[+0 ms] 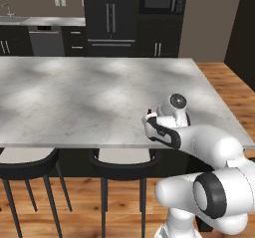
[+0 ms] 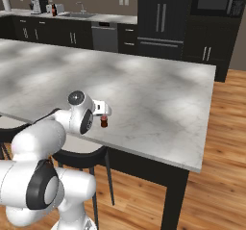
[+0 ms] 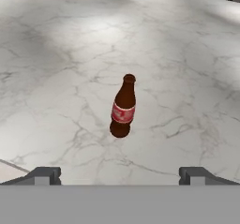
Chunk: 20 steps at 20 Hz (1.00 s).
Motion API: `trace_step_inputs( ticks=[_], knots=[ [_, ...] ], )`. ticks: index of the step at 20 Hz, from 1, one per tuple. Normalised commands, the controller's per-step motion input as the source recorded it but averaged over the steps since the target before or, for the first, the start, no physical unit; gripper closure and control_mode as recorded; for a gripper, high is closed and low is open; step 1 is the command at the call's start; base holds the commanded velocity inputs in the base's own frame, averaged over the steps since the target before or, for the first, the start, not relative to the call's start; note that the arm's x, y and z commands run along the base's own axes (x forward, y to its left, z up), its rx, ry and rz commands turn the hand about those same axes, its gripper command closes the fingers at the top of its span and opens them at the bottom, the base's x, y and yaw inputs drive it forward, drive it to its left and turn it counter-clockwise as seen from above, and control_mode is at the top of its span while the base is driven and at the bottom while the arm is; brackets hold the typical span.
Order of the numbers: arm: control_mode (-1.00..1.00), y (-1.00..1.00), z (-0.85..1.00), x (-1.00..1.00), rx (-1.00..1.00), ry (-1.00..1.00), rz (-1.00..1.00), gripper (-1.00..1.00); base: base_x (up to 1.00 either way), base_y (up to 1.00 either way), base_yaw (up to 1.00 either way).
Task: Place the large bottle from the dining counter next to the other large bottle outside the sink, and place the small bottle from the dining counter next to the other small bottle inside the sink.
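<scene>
In the left base view, our arm hides most of the small bottle (image 1: 149,113) near the dining counter (image 1: 74,97) edge.

In the right base view, the bottle (image 2: 103,121) stands just ahead of the gripper (image 2: 104,110); a push could tip it off the edge.

In the hand view, the jaws are wide and empty, the bottle (image 3: 123,107) upright a little ahead of them; closing now would grip nothing.

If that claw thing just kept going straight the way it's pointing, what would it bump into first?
Most likely the small bottle, standing upright on the dining counter, centred ahead between the gripper's open fingertips. Depth is hard to judge; angled a bit lower, it might meet the marble just in front of the bottle instead.
</scene>
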Motion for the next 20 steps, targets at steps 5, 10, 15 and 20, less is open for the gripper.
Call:
trace_step_inputs(
  ticks=[5, 10, 15, 20],
  knots=[
    [-1.00, 0.00, -0.02, 0.35, 0.00, 0.00, 0.00, -1.00, 0.00, 0.00, 0.00],
    [-1.00, 0.00, -0.03, 0.23, 0.00, 0.00, 0.00, -1.00, 0.00, 0.00, 0.00],
    [-1.00, 0.00, -0.07, 0.02, 0.00, 0.00, 0.00, -1.00, 0.00, 0.00, 0.00],
    [-1.00, 0.00, -0.11, 0.04, 0.00, 0.00, 0.00, -1.00, 0.00, 0.00, 0.00]
  ],
)
